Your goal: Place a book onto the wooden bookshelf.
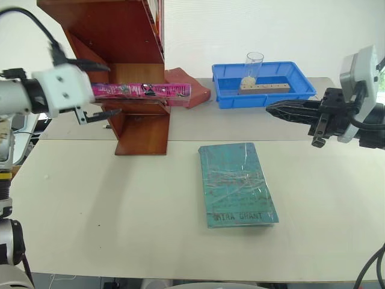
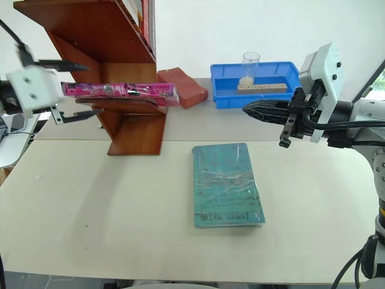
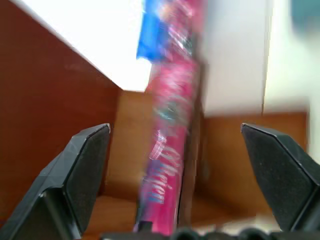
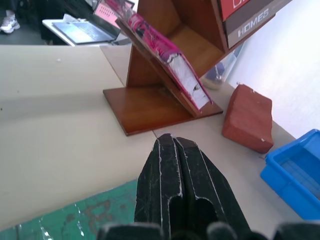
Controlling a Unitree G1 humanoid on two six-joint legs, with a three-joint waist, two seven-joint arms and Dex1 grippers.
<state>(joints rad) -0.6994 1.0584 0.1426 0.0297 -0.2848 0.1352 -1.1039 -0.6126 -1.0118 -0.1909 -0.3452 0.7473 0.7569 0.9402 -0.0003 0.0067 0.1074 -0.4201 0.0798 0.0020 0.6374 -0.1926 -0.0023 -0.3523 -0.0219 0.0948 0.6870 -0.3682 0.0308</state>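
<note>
L claw [image 1: 99, 112] is released, fingers spread wide on either side of the pink book [image 1: 141, 90], not gripping it. Book lies flat on a shelf of the wooden bookshelf [image 1: 129, 36], one end sticking out past the slanted side panel. R claw [image 2: 249, 109] is clenched, holding nothing, hanging above the table [image 1: 120, 205] near the blue bin [image 1: 264, 84]. Bin has a clear cup [image 1: 253, 66] and a wood block inside. Reddish brick [image 2: 183, 86] sits betw. bookshelf & bin. Teal book [image 1: 236, 183] lies flat mid-table.
</note>
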